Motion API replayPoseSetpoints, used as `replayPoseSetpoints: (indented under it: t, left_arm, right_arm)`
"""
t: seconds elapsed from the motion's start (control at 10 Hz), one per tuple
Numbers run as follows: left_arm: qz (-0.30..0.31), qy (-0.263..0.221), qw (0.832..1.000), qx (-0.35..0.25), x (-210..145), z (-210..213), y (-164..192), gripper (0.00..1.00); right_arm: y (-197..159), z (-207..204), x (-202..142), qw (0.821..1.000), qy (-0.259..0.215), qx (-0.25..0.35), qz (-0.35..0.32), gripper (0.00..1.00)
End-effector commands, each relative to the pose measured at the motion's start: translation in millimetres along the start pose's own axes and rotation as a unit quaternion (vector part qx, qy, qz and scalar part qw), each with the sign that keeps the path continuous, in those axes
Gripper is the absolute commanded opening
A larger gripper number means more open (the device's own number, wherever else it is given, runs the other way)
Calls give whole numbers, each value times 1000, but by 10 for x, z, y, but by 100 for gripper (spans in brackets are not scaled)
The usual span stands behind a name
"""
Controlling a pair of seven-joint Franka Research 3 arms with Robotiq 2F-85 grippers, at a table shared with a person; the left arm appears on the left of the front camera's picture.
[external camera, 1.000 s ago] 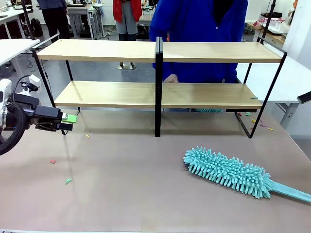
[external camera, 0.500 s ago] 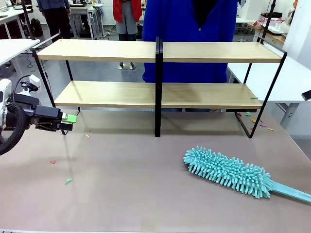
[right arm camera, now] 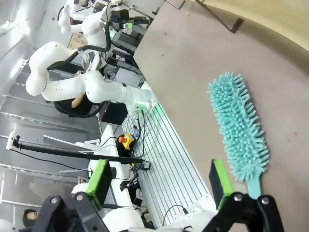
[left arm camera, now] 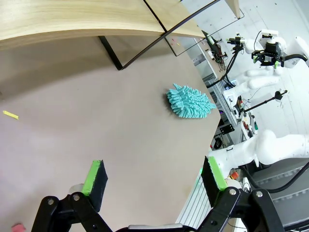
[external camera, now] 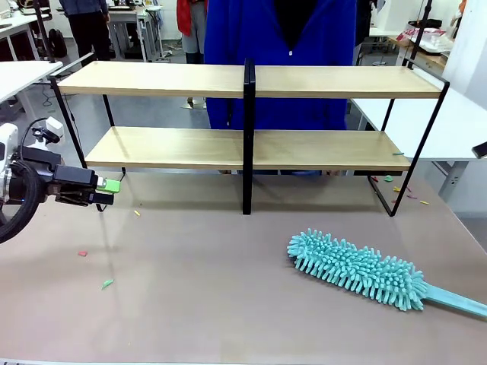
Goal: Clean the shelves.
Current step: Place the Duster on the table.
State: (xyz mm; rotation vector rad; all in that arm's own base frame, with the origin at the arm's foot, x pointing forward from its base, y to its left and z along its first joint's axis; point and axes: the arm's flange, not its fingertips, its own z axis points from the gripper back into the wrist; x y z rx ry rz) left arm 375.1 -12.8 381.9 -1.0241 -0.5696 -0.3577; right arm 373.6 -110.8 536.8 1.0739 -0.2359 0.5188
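The shelves (external camera: pixel 160 79) stand across the back of the brown table, two light-wood boards in a black frame with a central upright; one board's edge shows in the left wrist view (left arm camera: pixel 72 19) and the right wrist view (right arm camera: pixel 270 14). A teal fluffy duster (external camera: pixel 354 270) lies flat on the table at front right, handle pointing right; it shows as the duster (left arm camera: pixel 189 102) and again as the duster (right arm camera: pixel 239 128). My left gripper (external camera: pixel 109 192) hovers at the table's left side, open and holding nothing, jaws wide (left arm camera: pixel 154 171). My right gripper (right arm camera: pixel 160 176) is open above the table edge near the duster's handle.
A person in a blue top (external camera: pixel 281 46) stands behind the shelves. Small coloured scraps lie on the table: red (external camera: pixel 82 253), green (external camera: pixel 107 284), yellow (external camera: pixel 137 214), and several by the rack's right leg (external camera: pixel 396 186). White tables flank left (external camera: pixel 15 76) and right (external camera: pixel 464 122).
The person behind the shelves has shifted left, and the hand that showed by the lower board is gone. Left gripper and duster have not moved.
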Motion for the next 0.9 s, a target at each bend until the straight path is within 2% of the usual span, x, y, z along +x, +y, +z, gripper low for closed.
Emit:
replayPoseSetpoints:
  t: [0.0,0.8]
  left_arm:
    - [-7,-5,1000,-6,0,-11,8,100]
    - [-7,-5,1000,-6,0,-11,8,100]
  right_arm:
    - [-21,4,2,1000,2,-9,10,100]
    - [-21,4,2,1000,2,-9,10,100]
